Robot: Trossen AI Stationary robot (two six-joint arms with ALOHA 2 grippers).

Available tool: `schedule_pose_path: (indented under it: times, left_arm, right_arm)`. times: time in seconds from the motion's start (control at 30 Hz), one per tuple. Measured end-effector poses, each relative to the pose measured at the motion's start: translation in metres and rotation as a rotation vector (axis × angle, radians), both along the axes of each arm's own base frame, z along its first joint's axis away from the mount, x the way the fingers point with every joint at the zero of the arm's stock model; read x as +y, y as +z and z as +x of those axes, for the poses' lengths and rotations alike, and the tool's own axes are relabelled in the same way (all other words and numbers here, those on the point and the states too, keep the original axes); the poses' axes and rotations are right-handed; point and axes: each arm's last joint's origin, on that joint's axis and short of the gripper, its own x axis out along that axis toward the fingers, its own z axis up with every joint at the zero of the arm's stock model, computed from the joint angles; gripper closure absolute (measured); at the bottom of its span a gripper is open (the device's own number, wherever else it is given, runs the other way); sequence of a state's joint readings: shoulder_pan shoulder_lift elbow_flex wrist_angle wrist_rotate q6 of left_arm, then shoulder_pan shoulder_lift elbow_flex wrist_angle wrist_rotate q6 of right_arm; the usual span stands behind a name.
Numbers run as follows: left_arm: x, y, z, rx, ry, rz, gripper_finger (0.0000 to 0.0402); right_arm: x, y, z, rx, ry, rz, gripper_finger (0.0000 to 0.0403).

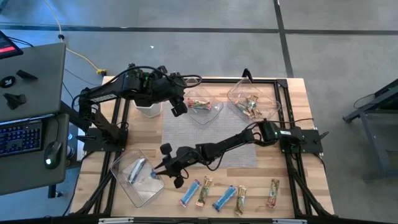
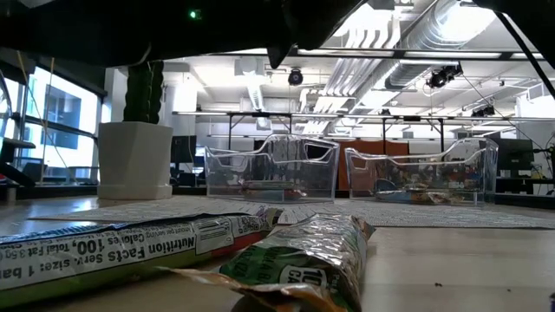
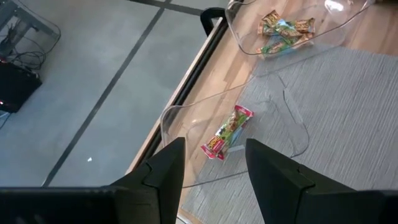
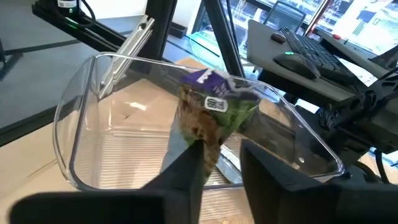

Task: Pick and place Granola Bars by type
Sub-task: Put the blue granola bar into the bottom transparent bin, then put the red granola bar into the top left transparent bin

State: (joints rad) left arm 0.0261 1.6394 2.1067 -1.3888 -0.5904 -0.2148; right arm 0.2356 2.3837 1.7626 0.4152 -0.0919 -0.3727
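My right gripper (image 4: 222,163) reaches across to the near-left clear tray (image 1: 127,186) and is letting go of a purple-and-green granola bar (image 4: 208,102) that stands over the tray's rim (image 4: 292,109). A silver bar (image 1: 137,169) lies inside that tray. My left gripper (image 3: 214,168) is open and empty, hovering above the far-middle tray (image 3: 292,134), where a red-and-green bar (image 3: 227,132) lies flat. Several more bars lie in a row along the near edge, among them a blue one (image 1: 189,193) and a tan one (image 1: 273,193). The far-right tray (image 1: 268,106) holds several bars. My right gripper is loosening its hold on the purple-and-green bar's lower end (image 4: 205,144) between the two fingers, coming level from the table's right side. The bar is lifted clear and sticks out beyond the fingertips (image 4: 189,165), its free end above the near-left tray.
A grey mat (image 1: 186,130) covers the table's middle. A white plant pot stands at the far left beside the left arm. In the low view two bars (image 2: 130,247) (image 2: 303,260) lie close in front. A desk with keyboard (image 1: 18,137) is left of the table.
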Motion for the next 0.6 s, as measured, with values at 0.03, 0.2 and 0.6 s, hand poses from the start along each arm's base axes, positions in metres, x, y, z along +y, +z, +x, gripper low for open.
schedule_pose_path:
  times: [0.03,0.2,0.6]
  left_arm:
    - [0.000,0.000,0.000,0.001,-0.001,-0.001,0.0239]
    - [-0.001,-0.002,-0.001,0.020,-0.025,-0.035,0.0239]
    - [-0.006,-0.011,-0.011,0.103,-0.017,-0.229,0.0239]
  right_arm:
    - [0.000,0.000,0.000,-0.001,0.001,-0.003,0.0307]
    - [0.000,0.011,-0.003,0.012,-0.027,-0.017,0.0277]
    - [-0.030,0.114,-0.079,0.396,-0.321,-0.336,0.0289]
